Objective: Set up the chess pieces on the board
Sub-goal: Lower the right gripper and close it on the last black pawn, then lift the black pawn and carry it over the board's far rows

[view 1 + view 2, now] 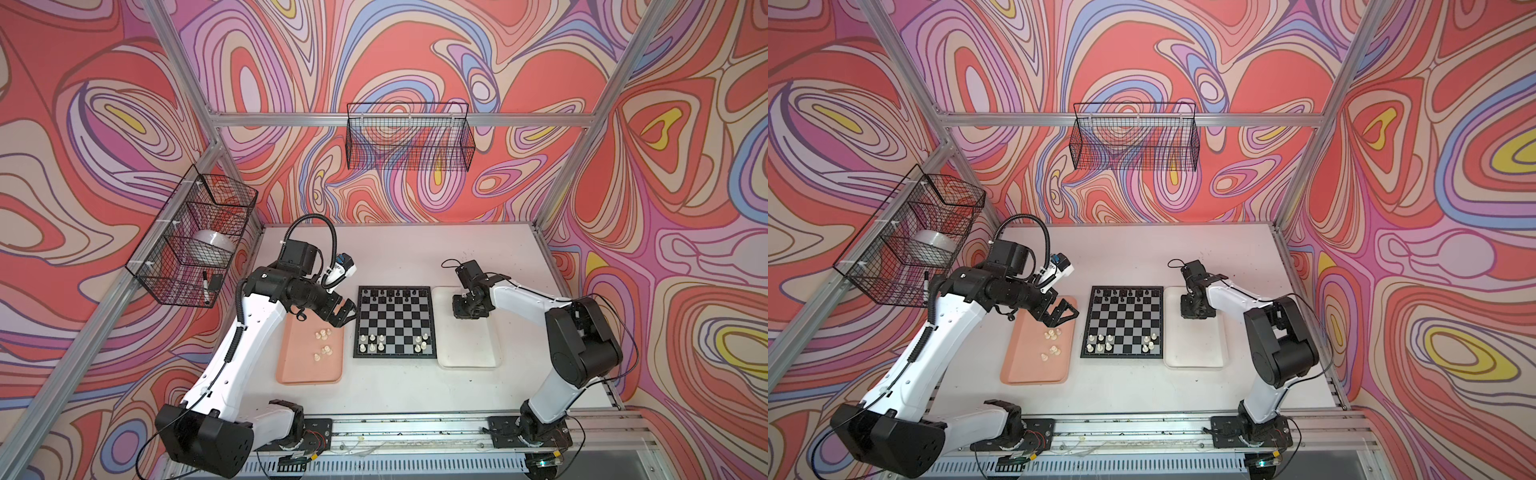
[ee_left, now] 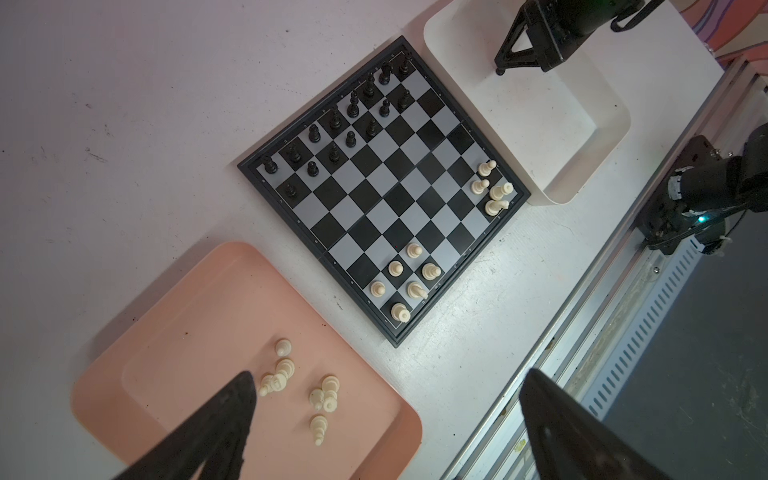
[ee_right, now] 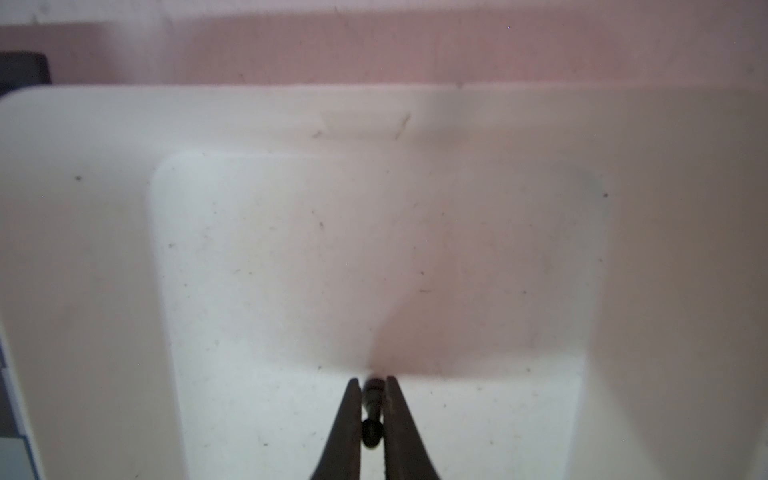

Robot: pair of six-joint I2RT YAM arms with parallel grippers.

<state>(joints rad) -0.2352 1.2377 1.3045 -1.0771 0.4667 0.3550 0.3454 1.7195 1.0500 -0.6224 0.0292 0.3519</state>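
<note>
Over white tray (image 3: 83, 249), right tool (image 3: 372, 380) pinches black piece (image 3: 371, 432); left tool (image 2: 390, 374) wide near pink tray (image 2: 187, 332).

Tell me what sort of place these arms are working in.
Probably a robotics lab test cell: aluminium frame, swirl-printed backdrop walls, and a mounting rail along the table's front edge.

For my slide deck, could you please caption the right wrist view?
Right gripper shut on a small black chess piece over the white tray.
</note>
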